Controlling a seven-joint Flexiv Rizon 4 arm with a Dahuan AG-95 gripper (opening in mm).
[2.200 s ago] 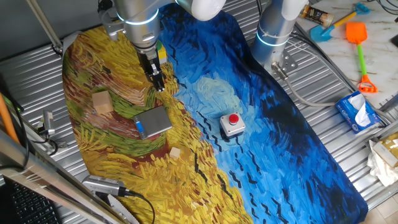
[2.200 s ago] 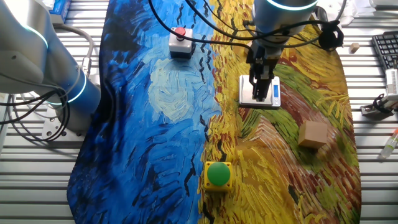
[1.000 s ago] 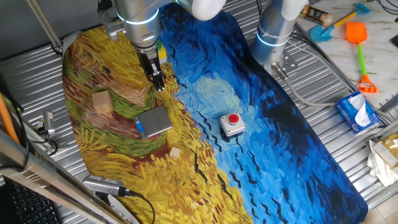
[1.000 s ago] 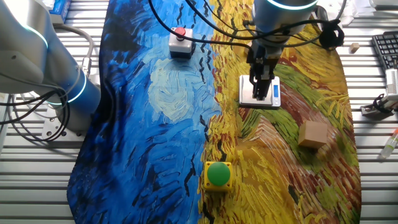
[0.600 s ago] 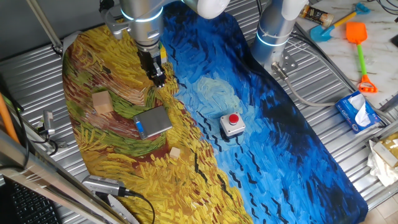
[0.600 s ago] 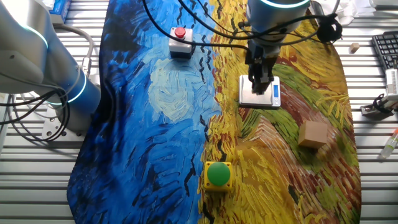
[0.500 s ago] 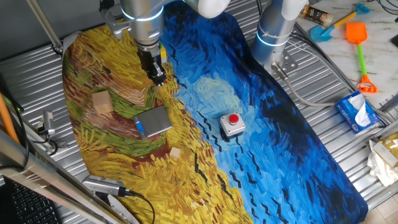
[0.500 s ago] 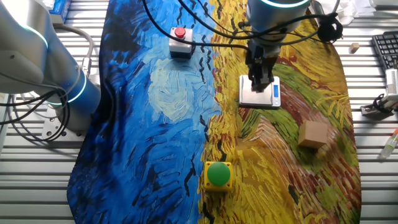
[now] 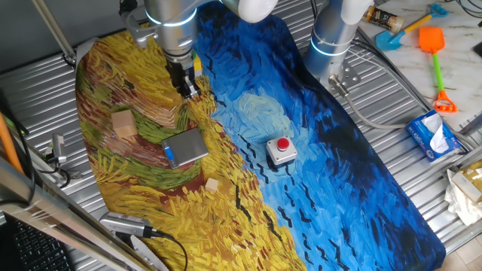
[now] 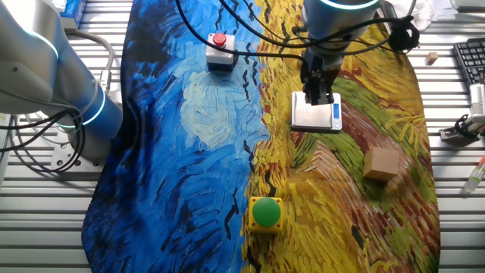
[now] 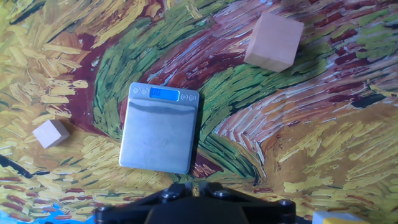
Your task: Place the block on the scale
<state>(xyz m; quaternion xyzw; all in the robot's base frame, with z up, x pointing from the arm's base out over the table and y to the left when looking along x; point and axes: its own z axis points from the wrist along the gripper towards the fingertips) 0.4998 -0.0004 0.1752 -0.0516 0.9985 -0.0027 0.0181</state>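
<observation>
The block (image 9: 212, 185) is a small pale wooden cube lying on the yellow part of the painted cloth, just past the scale's near corner. In the hand view the block (image 11: 51, 134) lies left of the scale. The scale (image 9: 185, 147) is flat and grey with a blue strip; it also shows in the other fixed view (image 10: 317, 115) and in the hand view (image 11: 160, 129). My gripper (image 9: 188, 90) hangs above the cloth behind the scale, its fingers close together and empty. In the other fixed view my gripper (image 10: 317, 95) overlaps the scale's far edge, and the arm hides the block.
A larger tan wooden block (image 9: 123, 123) lies left of the scale, but up and to the right of it in the hand view (image 11: 273, 42). A grey box with a red button (image 9: 281, 150) stands to the right. A yellow box with a green button (image 10: 265, 212) sits behind the gripper.
My gripper has stayed where it was. The block, the scale and the larger block have not moved.
</observation>
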